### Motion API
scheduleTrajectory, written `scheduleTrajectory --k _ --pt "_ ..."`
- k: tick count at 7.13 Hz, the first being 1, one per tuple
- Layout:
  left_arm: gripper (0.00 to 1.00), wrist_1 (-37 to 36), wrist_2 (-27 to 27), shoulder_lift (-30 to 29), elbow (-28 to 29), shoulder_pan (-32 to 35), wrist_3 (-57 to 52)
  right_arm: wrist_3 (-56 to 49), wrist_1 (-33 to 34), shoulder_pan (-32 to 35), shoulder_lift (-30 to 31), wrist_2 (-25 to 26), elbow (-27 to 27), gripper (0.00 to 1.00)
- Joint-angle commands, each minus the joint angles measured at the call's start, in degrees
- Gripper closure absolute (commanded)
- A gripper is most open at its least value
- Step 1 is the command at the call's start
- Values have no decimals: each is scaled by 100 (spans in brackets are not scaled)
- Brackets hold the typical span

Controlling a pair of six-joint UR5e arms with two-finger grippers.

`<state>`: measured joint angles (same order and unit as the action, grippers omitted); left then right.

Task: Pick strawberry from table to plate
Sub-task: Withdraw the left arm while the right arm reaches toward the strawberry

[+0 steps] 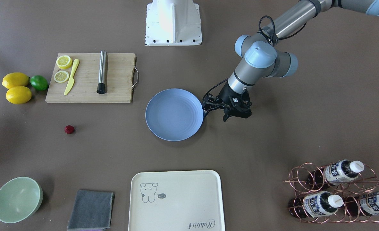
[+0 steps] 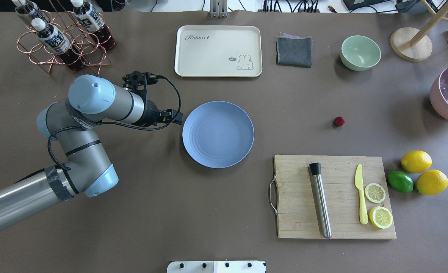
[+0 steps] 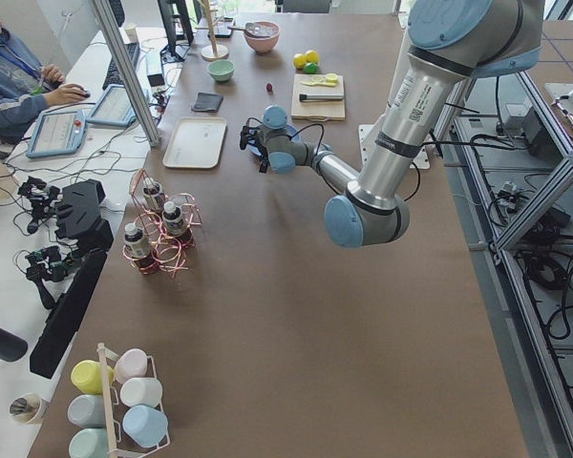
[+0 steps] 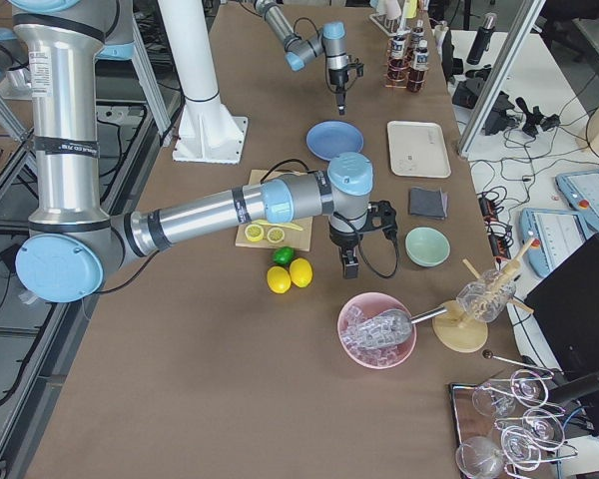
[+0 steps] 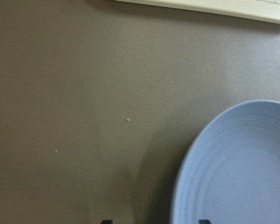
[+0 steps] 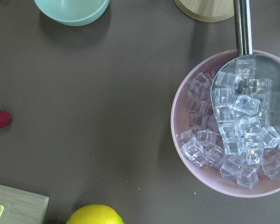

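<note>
**Left gripper.** My left gripper [image 1: 215,115] holds its two dark fingertips [image 5: 204,221] spread apart, with nothing between them. In the left wrist view, the rim of the round, shallow, matte light-blue plate [image 5: 238,163] lies below the gap. I cannot tell whether either finger touches it. In the overhead view this gripper hangs just beside the plate's edge, on my left side of it, over the wide matte brown-grey table [image 2: 152,220].

**Right gripper.** My right gripper [image 4: 348,265] shows only in the exterior right view, pointing down over the table. Its fingers are spread wide. Its wrist camera catches the tiny dark-red, bumpy strawberry [image 6: 0,119] at the view's left edge.

**Task object.** The strawberry lies on the table, well apart from the plate. It sits between the pale-green round bowl [image 2: 360,52] and the rectangular wooden cutting board [image 2: 296,197].

**Surroundings.**
- Near the right gripper stands a pink bowl [image 6: 176,122] of clear ice cubes [image 6: 233,140], with a metal scoop [image 6: 242,25] resting in it.
- Two yellow lemons [image 2: 416,161] and a green lime [image 2: 400,181] lie beside the board.
- On the board lie a steel cylinder [image 2: 320,204], a yellow plastic knife [image 2: 360,199] and two lemon slices [image 2: 375,192].
- A cream rectangular tray [image 2: 218,38] lies beyond the plate.
</note>
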<state>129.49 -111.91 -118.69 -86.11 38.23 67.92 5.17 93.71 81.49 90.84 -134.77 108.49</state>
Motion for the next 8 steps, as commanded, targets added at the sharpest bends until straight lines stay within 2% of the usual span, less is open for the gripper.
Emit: scheduleTrajectory --k 1,4,5,6,8 --pt "2 -3 -627 728 -422 639 -1036 515 -2 -369 -179 29 -4 0" --pt "2 -3 -2399 1933 -749 2525 -3066 1606 -2 -1002 -566 362 14 0" --pt "2 -29 -2605 2250 -706 2975 -3709 2045 -11 -1274 -724 511 14 0" --pt "2 -412 -2625 2462 -705 3423 -4629 2893 -515 -1642 -804 835 -47 0" --pt "2 -2120 -2703 2378 -749 4250 -6641 4319 -1860 -2502 -857 1424 -406 1"
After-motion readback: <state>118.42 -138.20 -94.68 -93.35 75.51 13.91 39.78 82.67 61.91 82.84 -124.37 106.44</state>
